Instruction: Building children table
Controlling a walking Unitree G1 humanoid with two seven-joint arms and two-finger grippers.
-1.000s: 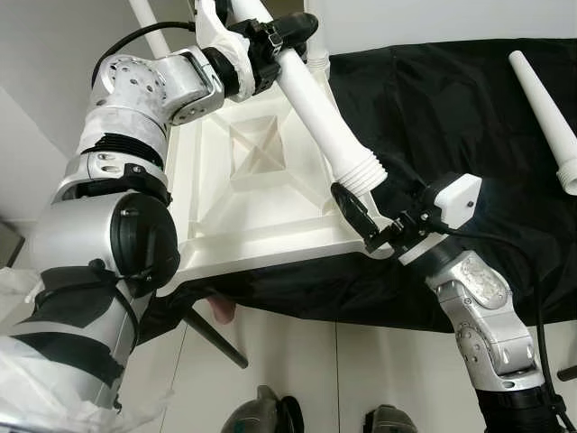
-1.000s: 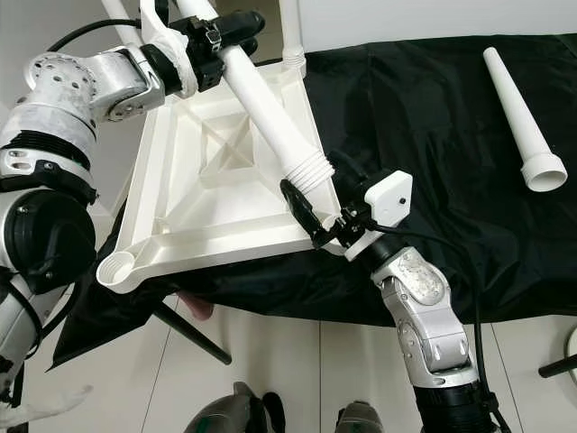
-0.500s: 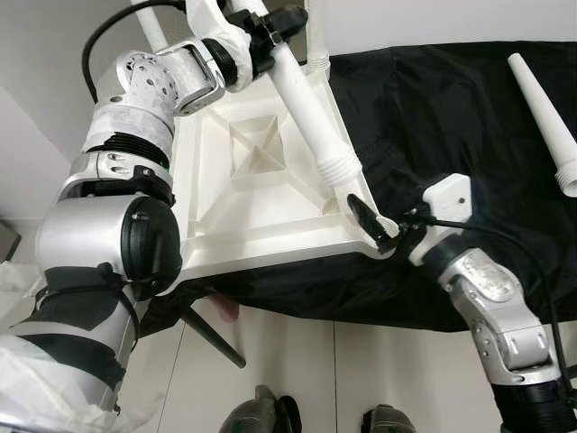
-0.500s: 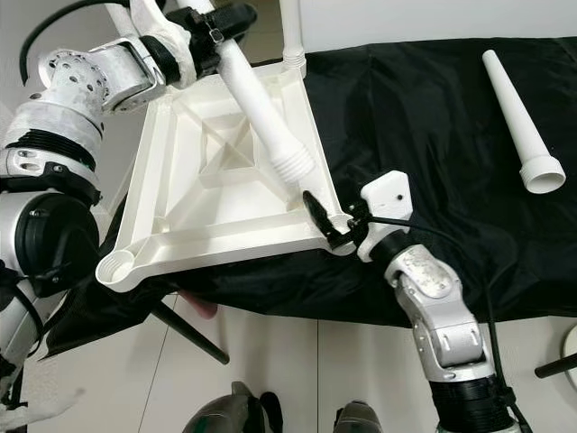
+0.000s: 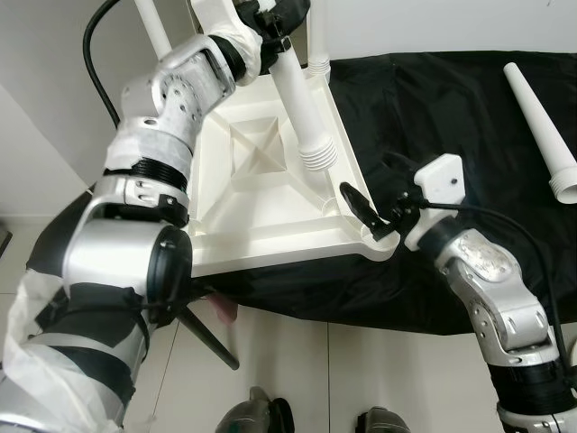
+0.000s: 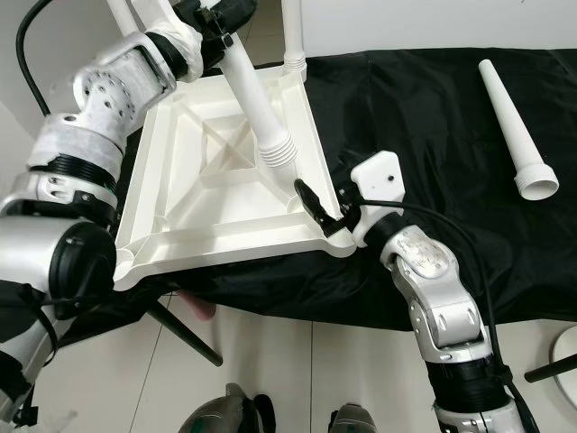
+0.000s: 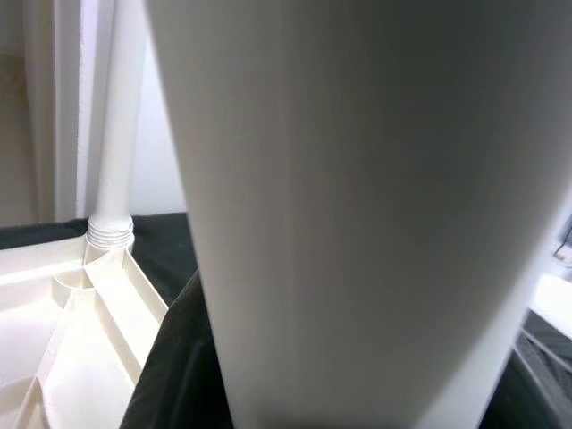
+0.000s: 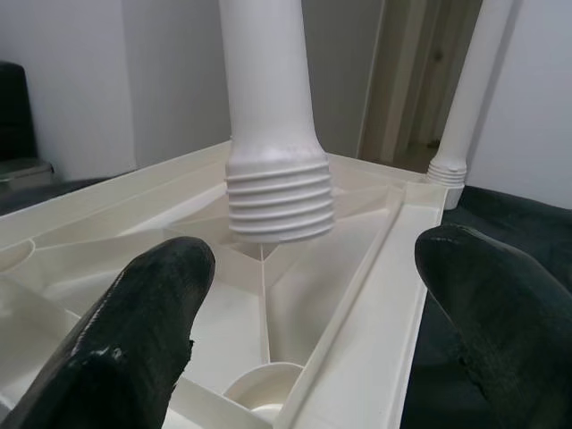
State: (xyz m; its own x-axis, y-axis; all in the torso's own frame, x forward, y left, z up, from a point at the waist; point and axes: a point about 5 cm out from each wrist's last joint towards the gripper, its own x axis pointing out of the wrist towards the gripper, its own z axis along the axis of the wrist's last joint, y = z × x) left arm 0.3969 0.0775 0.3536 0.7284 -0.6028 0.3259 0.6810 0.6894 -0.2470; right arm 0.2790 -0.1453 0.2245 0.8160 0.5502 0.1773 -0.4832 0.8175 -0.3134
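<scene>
The white tabletop (image 5: 261,194) lies upside down on a black cloth (image 5: 451,117). My left gripper (image 5: 281,15) is shut on a white leg (image 5: 302,99) and holds it slanted over the tabletop. The leg's threaded end (image 5: 315,155) hangs a little above the underside, short of the near right corner. In the left wrist view the held leg (image 7: 357,214) looms close. My right gripper (image 5: 365,215) is open at that corner. Its fingers (image 8: 143,331) stand on either side of the corner socket (image 8: 259,393), and the threaded end (image 8: 279,201) hangs beyond them.
Two legs stand upright in the far corners (image 5: 314,32) (image 5: 151,23). A loose leg (image 5: 541,122) lies on the cloth at the far right. A black stand strut (image 5: 203,332) slants below the near edge. My feet (image 5: 261,419) are on the tiled floor.
My left gripper has swung the leg more upright, drawing its threaded end back from the near right corner toward the middle. The right gripper has stayed at the corner.
</scene>
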